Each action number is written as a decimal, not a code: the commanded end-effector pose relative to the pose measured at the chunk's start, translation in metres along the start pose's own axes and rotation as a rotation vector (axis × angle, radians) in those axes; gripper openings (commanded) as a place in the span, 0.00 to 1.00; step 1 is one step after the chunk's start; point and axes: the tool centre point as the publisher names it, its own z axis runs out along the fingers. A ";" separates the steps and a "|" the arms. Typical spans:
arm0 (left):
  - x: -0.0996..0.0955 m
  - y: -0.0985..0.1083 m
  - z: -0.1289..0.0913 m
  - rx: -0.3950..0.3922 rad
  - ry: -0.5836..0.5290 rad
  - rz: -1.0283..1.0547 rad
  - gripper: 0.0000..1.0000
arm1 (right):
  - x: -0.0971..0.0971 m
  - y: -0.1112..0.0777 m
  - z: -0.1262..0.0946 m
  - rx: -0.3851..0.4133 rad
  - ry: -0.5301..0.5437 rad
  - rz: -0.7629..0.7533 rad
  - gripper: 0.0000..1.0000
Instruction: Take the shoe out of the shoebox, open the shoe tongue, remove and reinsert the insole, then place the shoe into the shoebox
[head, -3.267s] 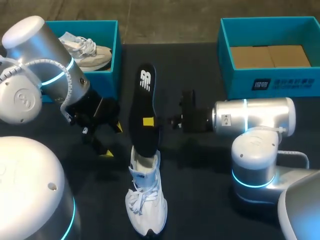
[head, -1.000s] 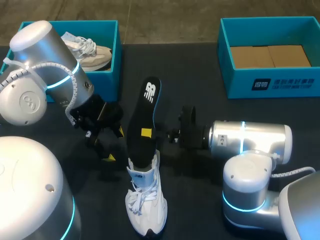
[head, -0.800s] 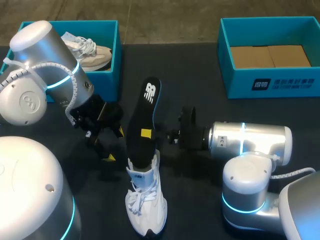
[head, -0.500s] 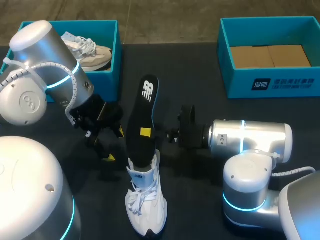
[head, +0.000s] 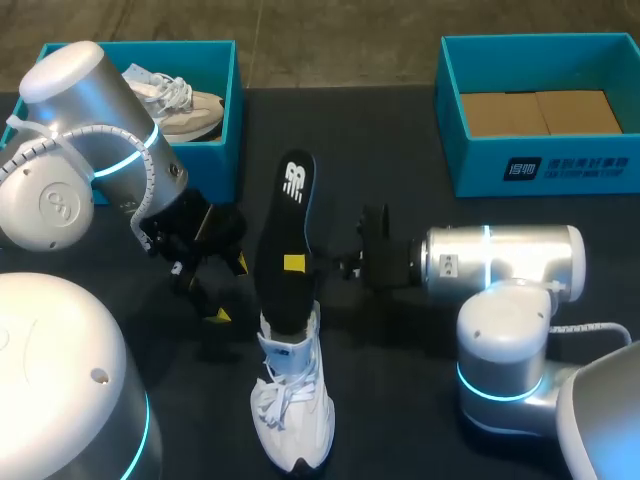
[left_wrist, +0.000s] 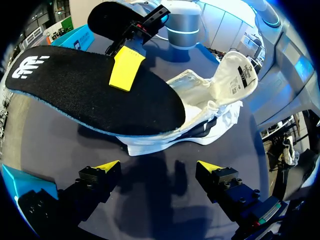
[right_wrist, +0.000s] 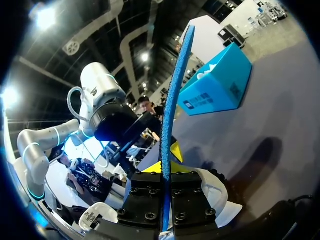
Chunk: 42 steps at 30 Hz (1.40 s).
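Note:
A white shoe (head: 293, 405) lies on the black table, toe toward the near edge, with its tongue (left_wrist: 239, 75) pulled up. A black insole (head: 288, 235) with a blue underside stands slanted above it, its lower end at the shoe's opening. My right gripper (head: 296, 265) is shut on the insole's middle and comes in from the right. In the right wrist view the insole's blue edge (right_wrist: 175, 90) runs up from between the pads (right_wrist: 156, 167). My left gripper (left_wrist: 159, 167) is open and empty, low beside the shoe (left_wrist: 210, 117) and to the left of the insole (left_wrist: 90, 95).
A teal shoebox (head: 228, 100) at the back left holds a second pale shoe (head: 175, 100). Another teal shoebox (head: 450, 110) at the back right holds brown cardboard (head: 540, 112). My left arm (head: 95, 160) stands over the table's left side.
The right arm's wrist has shifted slightly right, and the insole's top end has tipped a little to the left. The left arm and the shoe have not moved.

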 end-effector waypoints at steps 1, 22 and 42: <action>0.000 0.000 0.001 -0.003 -0.001 -0.001 1.00 | -0.001 -0.001 -0.002 0.017 0.016 -0.010 0.00; 0.000 0.000 0.001 -0.003 -0.001 -0.001 1.00 | -0.001 -0.014 0.003 0.048 0.068 -0.043 0.00; 0.000 0.000 0.001 -0.003 -0.001 -0.001 1.00 | 0.003 -0.029 0.003 0.036 0.077 -0.072 0.00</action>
